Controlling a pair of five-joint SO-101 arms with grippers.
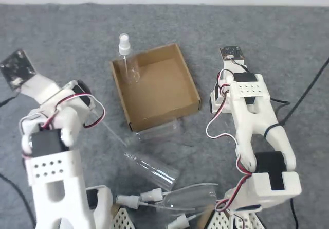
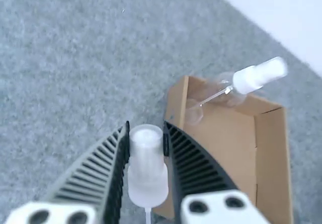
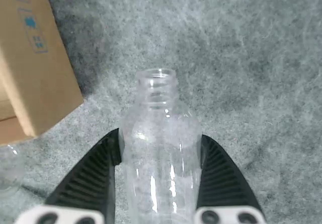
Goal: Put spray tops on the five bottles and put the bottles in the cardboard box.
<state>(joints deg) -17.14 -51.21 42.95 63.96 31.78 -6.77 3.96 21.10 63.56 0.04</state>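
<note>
A cardboard box (image 1: 160, 116) lies open on the grey carpet, and a capped clear bottle (image 1: 126, 59) stands in its far left corner. My left gripper (image 2: 146, 127) is shut on a white spray top (image 2: 147, 171), just short of the box (image 2: 175, 103); beyond it I see the capped bottle (image 2: 254, 76). In the high view this left gripper (image 1: 85, 103) hovers left of the box, the top's thin tube (image 1: 110, 131) trailing below. My right gripper (image 3: 161, 133) is shut on an uncapped clear bottle (image 3: 161, 153), right of the box (image 3: 35, 73).
Clear bottles lie on the carpet in front of the box (image 1: 153, 170) (image 1: 159, 128) (image 1: 198, 195). Three loose spray tops (image 1: 134, 201) (image 1: 180, 221) rest near the arm bases. A black cable (image 1: 308, 87) runs at the right.
</note>
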